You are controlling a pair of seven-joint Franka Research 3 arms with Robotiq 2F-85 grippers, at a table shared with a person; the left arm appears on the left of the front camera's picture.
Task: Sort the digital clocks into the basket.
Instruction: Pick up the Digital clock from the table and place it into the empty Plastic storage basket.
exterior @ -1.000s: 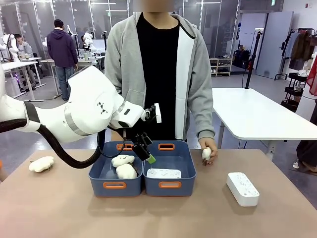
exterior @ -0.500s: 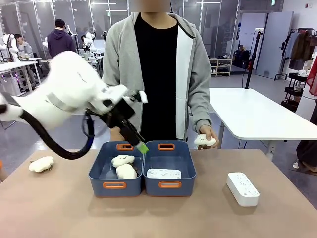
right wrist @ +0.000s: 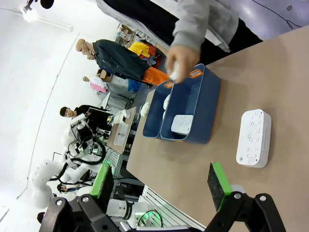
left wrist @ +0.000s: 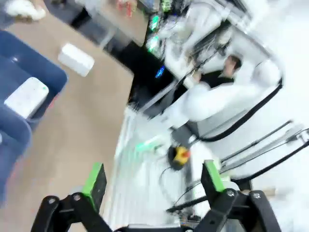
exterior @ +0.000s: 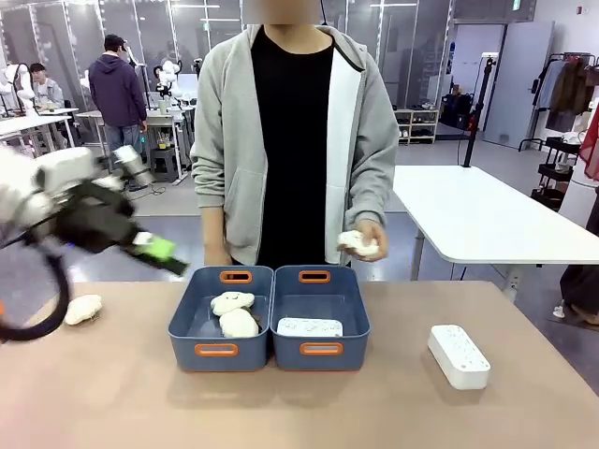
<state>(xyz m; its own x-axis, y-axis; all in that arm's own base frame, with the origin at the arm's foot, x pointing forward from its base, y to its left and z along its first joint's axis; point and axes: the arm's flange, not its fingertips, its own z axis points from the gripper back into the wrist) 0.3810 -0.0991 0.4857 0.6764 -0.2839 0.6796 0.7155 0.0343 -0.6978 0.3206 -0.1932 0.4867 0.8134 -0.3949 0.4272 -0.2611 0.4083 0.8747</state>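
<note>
One digital clock (exterior: 310,327) lies flat in the right-hand blue basket (exterior: 351,348). A second clock (exterior: 459,355) rests on the table to the right of it. My left gripper (exterior: 164,253) hangs blurred above the table's left side, well clear of both bins. Its own view shows the left gripper (left wrist: 154,179) open and empty, with the binned clock (left wrist: 26,96) and the loose clock (left wrist: 76,59) far off. The right gripper (right wrist: 159,181) is open and empty, high over the near table edge, looking at the loose clock (right wrist: 253,137) and the basket (right wrist: 207,111).
The left blue bin (exterior: 187,346) holds two white plush toys (exterior: 234,313). Another plush toy (exterior: 82,309) lies at the table's far left. The person behind the bins holds a plush toy in one hand (exterior: 360,243) above the table's far edge.
My left arm has swung from over the bins up and away to the left. The person's hand has raised the plush toy it already held slightly, to about waist height.
</note>
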